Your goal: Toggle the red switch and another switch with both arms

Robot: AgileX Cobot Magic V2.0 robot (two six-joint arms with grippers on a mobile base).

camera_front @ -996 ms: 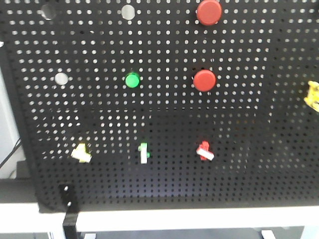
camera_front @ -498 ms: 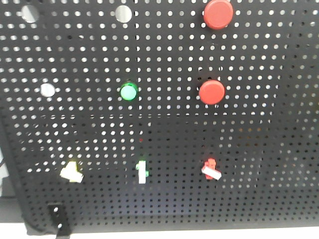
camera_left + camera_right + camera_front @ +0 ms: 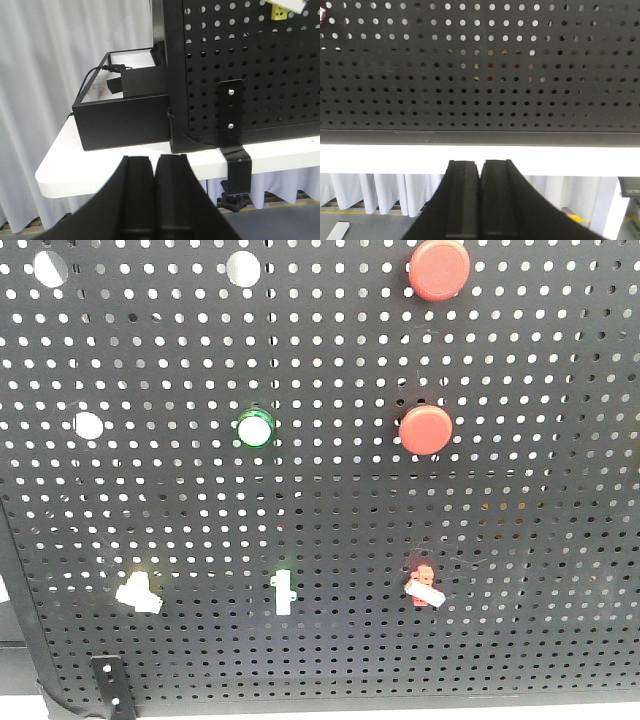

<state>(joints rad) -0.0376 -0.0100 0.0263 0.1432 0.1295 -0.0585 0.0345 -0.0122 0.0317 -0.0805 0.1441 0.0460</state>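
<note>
On the black pegboard (image 3: 520, 570) the red switch (image 3: 424, 583), a tiny red toggle with a white lever, sits low on the right. The other switch (image 3: 139, 592), pale yellow with a whitish lever, sits low on the left; its lower edge also shows in the left wrist view as a yellow piece (image 3: 286, 7) at the top. Neither arm appears in the front view. My left gripper (image 3: 155, 161) is shut and empty, below the table edge in front of the board's left corner. My right gripper (image 3: 480, 164) is shut and empty, below the board's bottom edge.
A slim white upright toggle (image 3: 284, 592) stands between the two switches. Two round red push-buttons (image 3: 426, 429) (image 3: 438, 268) and a green-ringed button (image 3: 255, 428) sit higher. A black box (image 3: 122, 117) with a cable lies on the white table (image 3: 65, 170) left of the board. A clamp bracket (image 3: 232, 125) holds the board.
The front view has drifted closer and a little left: the board fills the frame, the white table edge has dropped to a thin strip along the bottom, and the switches sit lower.
</note>
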